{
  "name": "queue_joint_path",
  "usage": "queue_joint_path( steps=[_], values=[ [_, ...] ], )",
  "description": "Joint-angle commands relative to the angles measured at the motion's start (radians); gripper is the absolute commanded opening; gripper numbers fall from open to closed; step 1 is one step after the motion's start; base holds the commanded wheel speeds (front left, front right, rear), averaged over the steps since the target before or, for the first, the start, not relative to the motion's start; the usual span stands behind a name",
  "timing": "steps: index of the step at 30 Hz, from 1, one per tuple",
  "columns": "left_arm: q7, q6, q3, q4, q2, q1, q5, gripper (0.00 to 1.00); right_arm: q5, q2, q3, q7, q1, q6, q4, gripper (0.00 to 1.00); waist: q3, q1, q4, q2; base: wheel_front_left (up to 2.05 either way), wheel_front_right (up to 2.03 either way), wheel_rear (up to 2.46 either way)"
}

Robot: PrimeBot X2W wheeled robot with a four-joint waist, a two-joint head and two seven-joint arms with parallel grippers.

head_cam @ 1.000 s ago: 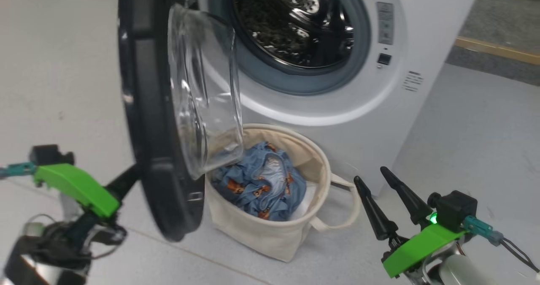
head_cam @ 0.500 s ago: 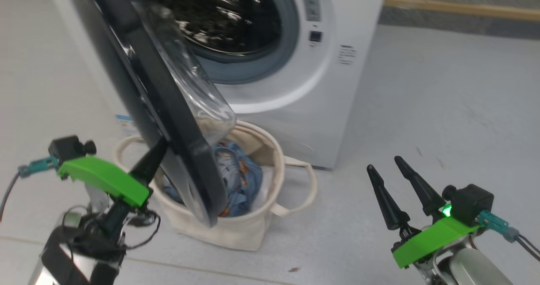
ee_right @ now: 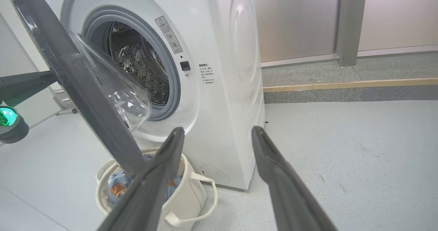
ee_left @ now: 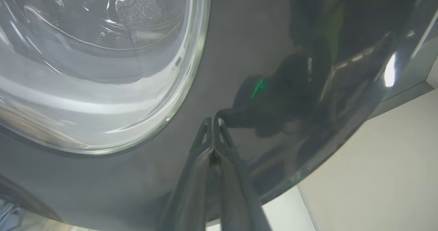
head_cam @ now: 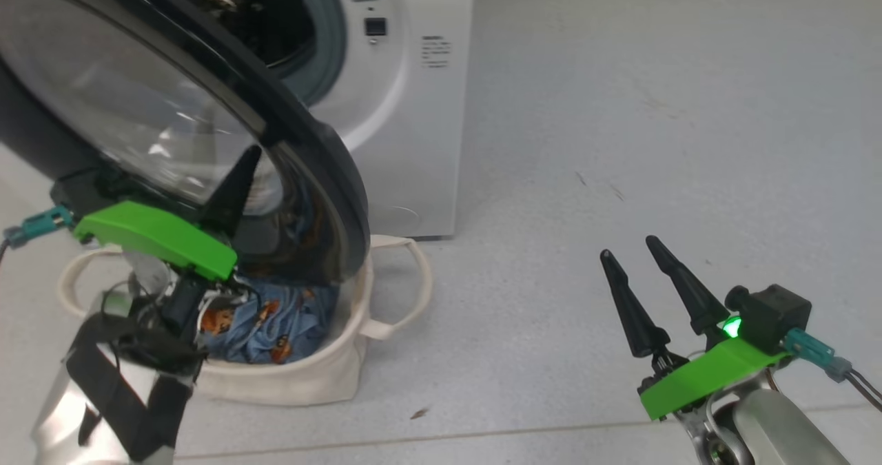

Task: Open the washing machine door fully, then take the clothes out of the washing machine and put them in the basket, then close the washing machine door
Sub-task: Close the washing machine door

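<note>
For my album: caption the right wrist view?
Open right claw, white washing machine, black-rimmed glass door ajar over cream canvas basket.

A pale grey floor [head_cam: 620,107] is stretching across the head view, carrying a few dark scuffs [head_cam: 615,191] and a small brown speck [head_cam: 419,413] lying just beside a thin seam [head_cam: 517,429]. In the right wrist view a yellowish strip [ee_right: 349,85] is running along a band of darker grey flooring [ee_right: 342,70], while a grey post [ee_right: 349,22] is standing upright between pale wall panels [ee_right: 294,18]

Bright, even light; glare on the washing machine door [ee_left: 219,70]; wrist views distorted.
</note>
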Motion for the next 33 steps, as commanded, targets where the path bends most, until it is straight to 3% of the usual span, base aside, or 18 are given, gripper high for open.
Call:
queue_joint_path(
  steps=[1,7,8,9,10,24,33],
  values=[
    [-0.019,-0.007,0.029,-0.019,0.048,-0.063,-0.010,0.00,-0.003,0.003,0.004,-0.012,-0.031,0.001,-0.034,1.00,0.012,0.0000,-0.025,-0.0001,0.00,0.00,0.00],
    [-0.074,-0.007,-0.014,0.006,0.087,-0.073,-0.022,0.00,-0.005,0.008,-0.008,-0.012,-0.025,0.001,-0.040,1.00,0.005,0.0000,-0.027,-0.0001,0.00,0.00,0.00],
    [-0.087,-0.007,-0.021,0.009,0.095,-0.070,-0.021,0.11,-0.005,0.009,-0.010,-0.012,-0.022,0.001,-0.040,1.00,0.001,0.0000,-0.024,-0.0001,0.00,0.00,0.00],
    [-0.100,-0.007,-0.026,0.012,0.104,-0.066,-0.022,0.91,-0.006,0.009,-0.010,-0.012,-0.018,0.001,-0.039,1.00,-0.003,0.0000,-0.022,-0.0001,0.00,0.00,0.00],
    [-0.117,-0.007,-0.035,0.014,0.116,-0.061,-0.013,1.00,-0.006,0.009,-0.011,-0.012,-0.015,0.001,-0.038,1.00,-0.009,0.0000,-0.018,-0.0001,0.00,0.00,0.00],
    [-0.433,-0.004,-0.125,0.069,0.353,0.133,0.273,1.00,-0.016,0.002,-0.030,-0.013,0.052,0.001,-0.032,1.00,-0.109,0.0000,0.037,-0.0001,0.00,0.00,0.00],
    [-0.481,0.079,-0.064,0.001,0.446,0.321,0.370,1.00,-0.029,0.009,-0.063,-0.013,0.082,0.001,-0.054,1.00,-0.140,0.0000,0.043,-0.0001,0.00,0.00,0.00]
  ],
)
